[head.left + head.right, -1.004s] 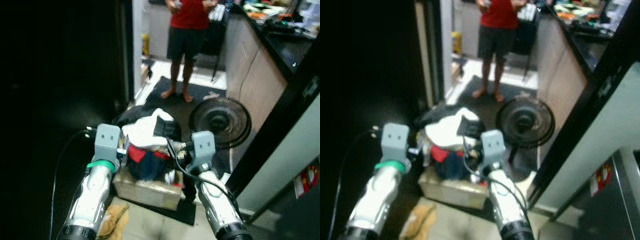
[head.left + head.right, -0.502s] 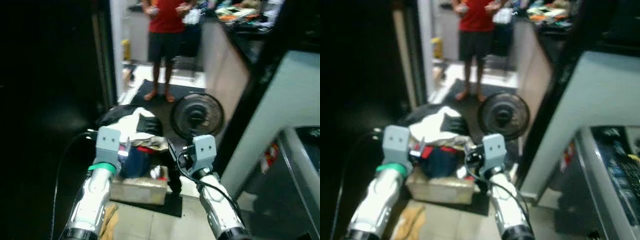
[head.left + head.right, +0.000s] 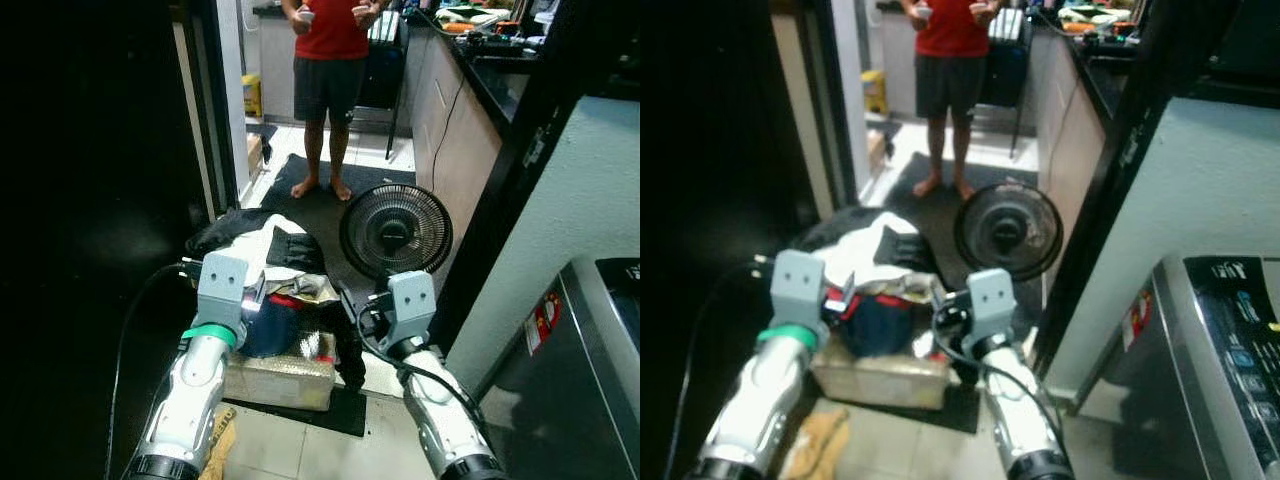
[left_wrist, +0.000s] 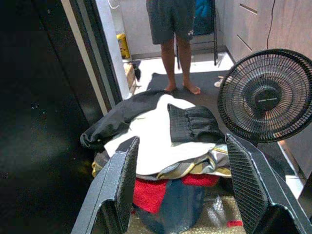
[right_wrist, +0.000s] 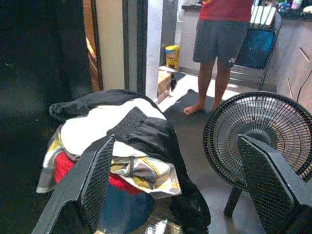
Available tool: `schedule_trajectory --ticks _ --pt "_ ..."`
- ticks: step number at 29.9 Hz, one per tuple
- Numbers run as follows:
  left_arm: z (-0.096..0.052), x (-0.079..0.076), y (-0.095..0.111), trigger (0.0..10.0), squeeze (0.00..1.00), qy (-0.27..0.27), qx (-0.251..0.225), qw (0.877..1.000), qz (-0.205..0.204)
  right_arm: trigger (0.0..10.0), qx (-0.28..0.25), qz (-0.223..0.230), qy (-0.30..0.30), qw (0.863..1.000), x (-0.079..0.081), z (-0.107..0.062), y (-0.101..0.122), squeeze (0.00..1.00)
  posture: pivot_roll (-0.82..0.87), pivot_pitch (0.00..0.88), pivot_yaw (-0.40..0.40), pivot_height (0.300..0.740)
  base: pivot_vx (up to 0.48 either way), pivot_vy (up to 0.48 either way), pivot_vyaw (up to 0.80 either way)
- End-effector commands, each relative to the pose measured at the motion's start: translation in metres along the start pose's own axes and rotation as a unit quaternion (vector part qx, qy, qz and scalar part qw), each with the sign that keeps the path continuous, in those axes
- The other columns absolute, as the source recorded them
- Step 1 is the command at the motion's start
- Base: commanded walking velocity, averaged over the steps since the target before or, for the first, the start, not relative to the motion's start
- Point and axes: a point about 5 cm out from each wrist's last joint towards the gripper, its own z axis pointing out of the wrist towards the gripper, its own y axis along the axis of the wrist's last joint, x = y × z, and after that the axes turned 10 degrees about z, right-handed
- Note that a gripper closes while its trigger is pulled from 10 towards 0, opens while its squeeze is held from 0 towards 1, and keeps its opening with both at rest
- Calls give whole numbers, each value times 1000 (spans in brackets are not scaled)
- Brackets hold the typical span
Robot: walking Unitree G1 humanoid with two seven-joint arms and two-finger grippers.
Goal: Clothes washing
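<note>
- Clothes pile [image 3: 275,262] heaped on a pale bubble-wrapped box [image 3: 280,378] on the floor, straight ahead of the robot and just beyond both arms
- Topmost in the heap: a white garment [image 4: 151,141] with a folded dark grey piece [image 4: 192,123] lying on it and a black garment [image 4: 119,117] draped along the far side; red cloth [image 4: 148,194] and dark blue cloth [image 4: 178,204] show lower down, and a striped piece [image 5: 146,170] hangs off one edge
- Left hand [image 4: 183,187] raised in front of the pile, its two black fingers [image 4: 119,180] spread wide with nothing between them, not touching the clothes
- Right hand [image 5: 183,185] likewise raised near the pile, fingers [image 5: 97,170] wide apart and holding nothing
- Black floor fan [image 3: 396,232] standing upright on the floor just beside the box, on the robot's right
- Person [image 3: 330,60] in a red shirt and dark shorts standing barefoot on a dark mat [image 3: 310,185] beyond the pile, in the doorway
- Washing machine [image 3: 1230,350] with a control panel at the robot's right, well apart from the box
- Kitchen bench [image 3: 490,60] with scattered items running along the right behind the fan
- Yellow-brown cloth [image 3: 220,445] on the tiled floor by the left arm
</note>
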Motion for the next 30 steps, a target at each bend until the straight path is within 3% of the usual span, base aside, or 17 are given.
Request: schedule_trajectory --ticks 1,5,30 --pt "-1 2 -3 10000 0 2 6 1000 6 10000 4 -1 4 1000 3 -1 -2 0 47 0 4 740 300 0 769" --pt "-1 2 -3 10000 0 2 6 1000 6 10000 3 3 1 1000 3 0 -2 0 47 0 2 740 298 0 666" --pt "-1 2 -4 10000 0 1 8 1000 7 10000 9 -2 5 1000 4 -1 -4 0 45 0 7 740 286 0 0"
